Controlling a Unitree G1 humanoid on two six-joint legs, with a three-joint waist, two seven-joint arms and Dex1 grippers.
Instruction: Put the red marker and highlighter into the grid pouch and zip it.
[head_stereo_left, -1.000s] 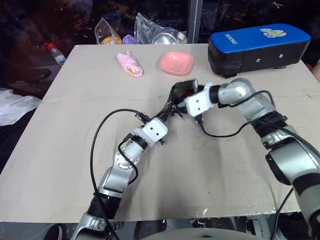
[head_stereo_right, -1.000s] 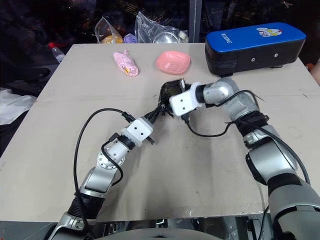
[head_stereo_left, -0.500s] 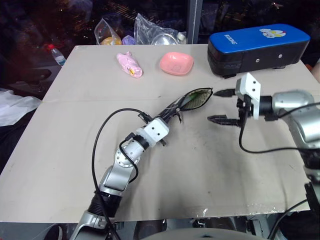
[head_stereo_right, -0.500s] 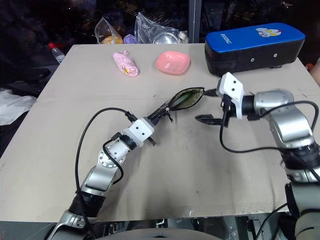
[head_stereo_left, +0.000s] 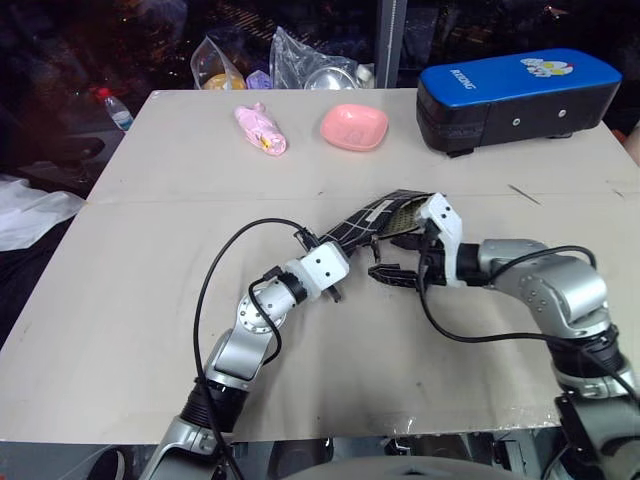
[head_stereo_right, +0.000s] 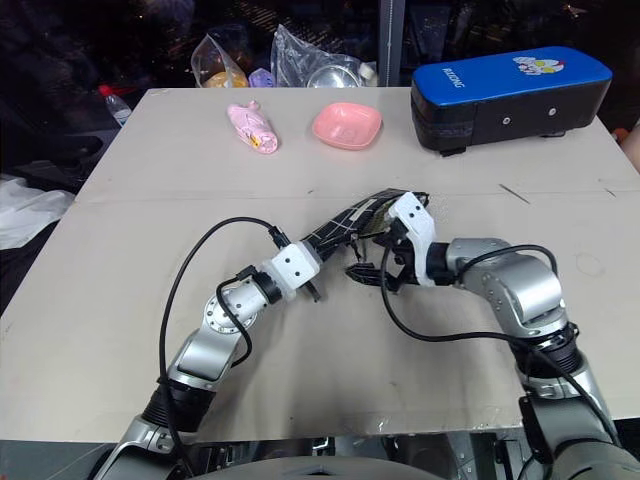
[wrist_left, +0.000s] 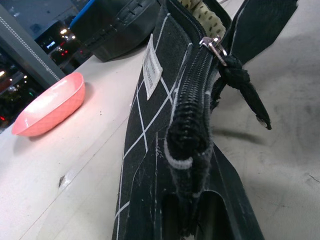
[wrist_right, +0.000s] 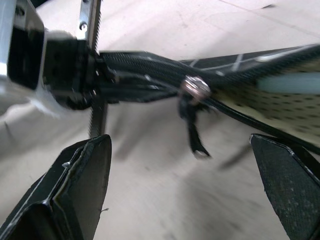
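while my left gripper (head_stereo_left: 343, 262) pinches the pouch (head_stereo_left: 385, 215) by its end, long axis toward my spread right gripper (head_stereo_left: 397, 256), the zipper pull (wrist_right: 192, 120) hangs just ahead between those jaws.

pouch (wrist_left: 150, 115): showing as matt black woven cloth with thin white grid lines
zipper pull (wrist_right: 196, 89): gleaming as shiny metal, a black cord hanging off it
pouch lining (wrist_right: 295, 107): looking pale and dotted
bowl (head_stereo_left: 354, 126): shining as glossy pink plastic
case (head_stereo_left: 520, 85): showing a smooth blue top
table (head_stereo_left: 140, 300): lying matt, beige, lightly scuffed
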